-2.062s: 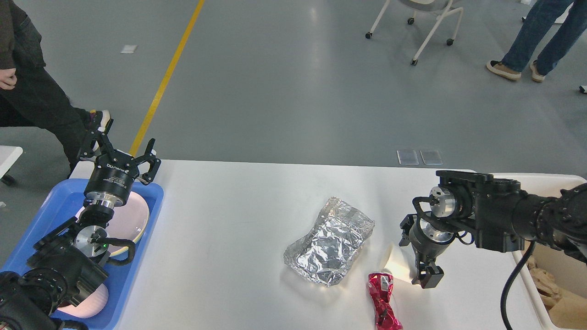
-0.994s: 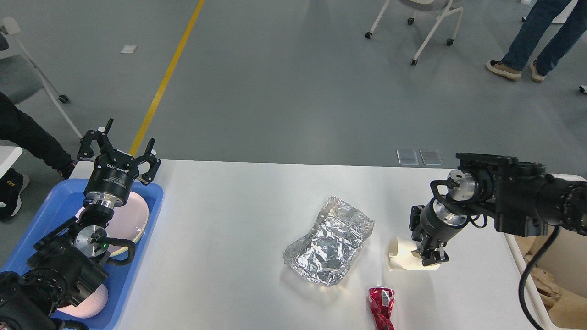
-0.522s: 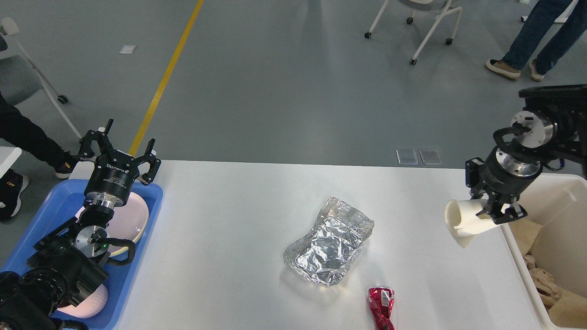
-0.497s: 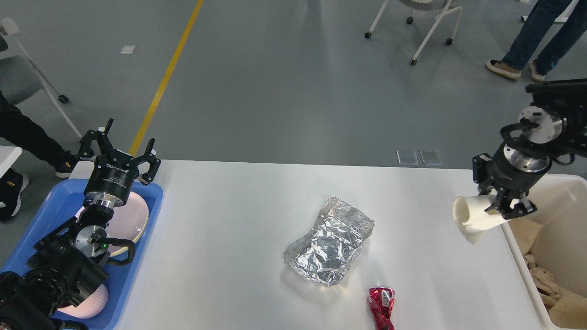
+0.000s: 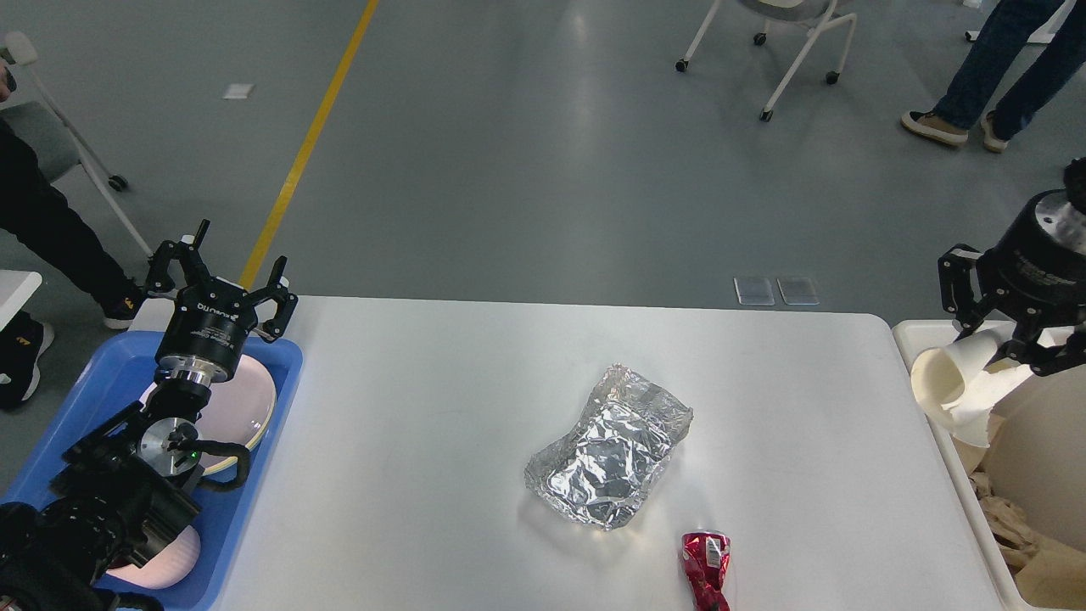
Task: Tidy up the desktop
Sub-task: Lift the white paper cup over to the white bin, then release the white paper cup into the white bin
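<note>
Beyond my table, a glossy grey floor point(image 5: 543, 170) fills the upper frame. A yellow line point(image 5: 305, 144) runs diagonally at upper left; a white wheeled chair point(image 5: 785, 42) stands at top right.

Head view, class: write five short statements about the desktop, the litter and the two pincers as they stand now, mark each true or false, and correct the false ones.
1. The right pincer grips a cream paper cup. True.
2. The cup hangs over the middle of the desktop. False: it hangs at the near edge of the cream bin.
3. The crumpled foil lies on the desktop. True.
4. The left pincer holds the red wrapper. False: it is open and empty above the blue tray; the wrapper lies on the desktop.
5. A pink plate sits in the tray. True.
</note>
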`<move>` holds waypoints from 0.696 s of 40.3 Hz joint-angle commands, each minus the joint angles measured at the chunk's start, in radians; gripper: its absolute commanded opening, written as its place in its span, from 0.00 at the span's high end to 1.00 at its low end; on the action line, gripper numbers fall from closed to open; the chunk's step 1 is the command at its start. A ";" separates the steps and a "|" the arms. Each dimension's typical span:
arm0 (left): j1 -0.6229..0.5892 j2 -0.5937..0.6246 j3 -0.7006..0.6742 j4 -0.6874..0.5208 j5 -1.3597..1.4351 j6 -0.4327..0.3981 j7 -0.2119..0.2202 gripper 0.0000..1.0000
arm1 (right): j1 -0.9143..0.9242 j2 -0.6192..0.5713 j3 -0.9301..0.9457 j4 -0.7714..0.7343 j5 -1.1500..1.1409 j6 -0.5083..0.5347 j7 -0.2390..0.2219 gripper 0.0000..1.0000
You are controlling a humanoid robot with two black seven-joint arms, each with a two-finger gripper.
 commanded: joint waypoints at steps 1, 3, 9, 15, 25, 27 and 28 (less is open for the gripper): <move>0.000 0.000 0.000 0.000 0.000 0.000 -0.001 0.04 | 0.018 -0.001 -0.034 0.000 -0.008 0.110 0.000 0.76; 0.000 0.000 0.000 0.000 0.000 0.000 -0.001 0.04 | 0.028 0.000 -0.054 0.000 -0.014 0.141 0.003 0.76; 0.000 0.000 0.000 0.000 0.000 0.000 -0.001 0.04 | 0.032 0.002 -0.119 0.000 -0.061 0.166 0.010 0.81; 0.000 0.000 0.000 0.000 0.000 0.000 -0.001 0.04 | 0.031 -0.004 -0.130 -0.011 -0.146 0.147 0.014 0.84; 0.000 0.000 0.000 0.000 0.000 0.000 0.001 0.04 | -0.090 -0.041 -0.096 -0.069 -0.282 -0.144 0.016 0.86; 0.000 0.000 0.000 0.000 0.000 0.000 0.001 0.04 | -0.159 -0.043 -0.075 -0.090 -0.339 -0.234 0.016 0.86; 0.000 0.000 0.000 0.000 0.000 0.000 -0.001 0.04 | -0.181 -0.043 -0.065 -0.095 -0.356 -0.259 0.017 0.86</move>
